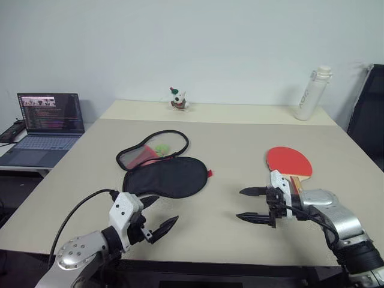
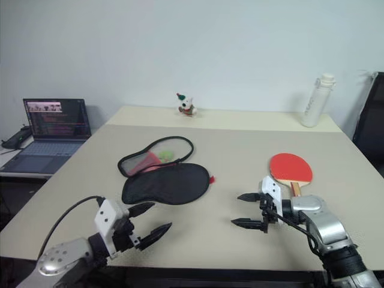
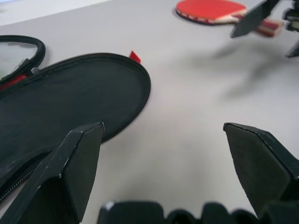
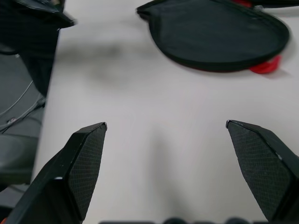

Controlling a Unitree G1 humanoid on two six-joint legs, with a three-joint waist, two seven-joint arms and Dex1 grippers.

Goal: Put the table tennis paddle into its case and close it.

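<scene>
Head view: case unzipped at mid surface, ahead of spread, empty left end effector; table tennis paddle just behind spread, empty right end effector.
Left wrist: case near, paddle far.
Right wrist: case ahead.

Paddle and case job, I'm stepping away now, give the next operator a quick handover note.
Left gripper: open, empty, over the table near the case.
Right gripper: open, empty, beside the paddle's handle.
Case: unzipped, lying open, black side up, toward the table's left.
Table tennis paddle: flat on the table, red face up, right side.
Done: nothing yet.
Left: pick up paddle, insert, zip shut.
</scene>
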